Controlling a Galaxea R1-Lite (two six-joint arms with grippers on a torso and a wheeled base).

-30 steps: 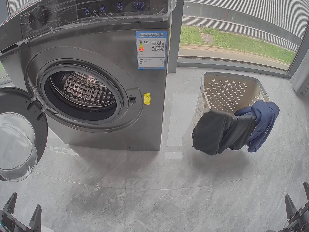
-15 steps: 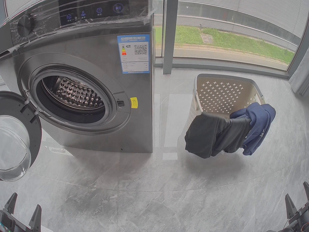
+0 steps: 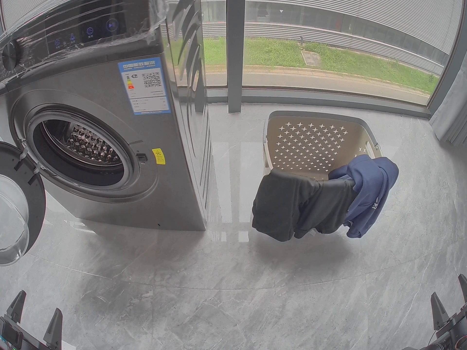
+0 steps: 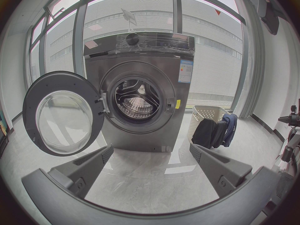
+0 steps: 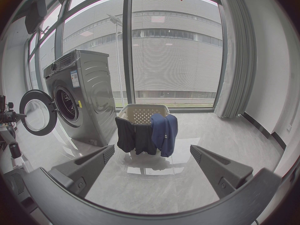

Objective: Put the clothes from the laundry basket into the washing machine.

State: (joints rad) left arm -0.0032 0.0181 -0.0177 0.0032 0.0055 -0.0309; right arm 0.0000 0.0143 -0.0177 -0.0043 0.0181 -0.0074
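A beige laundry basket (image 3: 316,142) stands on the floor right of the grey washing machine (image 3: 97,122). A black garment (image 3: 296,205) and a blue garment (image 3: 367,190) hang over the basket's near rim. The machine's round door (image 3: 17,202) is swung open to the left, and the drum (image 3: 85,144) looks empty. My left gripper (image 3: 35,313) is open at the bottom left, far from the machine. My right gripper (image 3: 452,297) is open at the bottom right, well short of the basket. The black garment (image 5: 136,138) and blue garment (image 5: 164,133) sit ahead of the right gripper (image 5: 150,150).
Grey tiled floor (image 3: 233,288) lies open between me and the basket. A large window (image 3: 331,40) with a pillar (image 3: 236,44) runs behind it. A curtain (image 3: 450,117) hangs at the far right.
The whole head view has shifted: machine and basket slide leftward in the picture, so the camera has moved sideways to the right. Both grippers keep their place in the frame, open.
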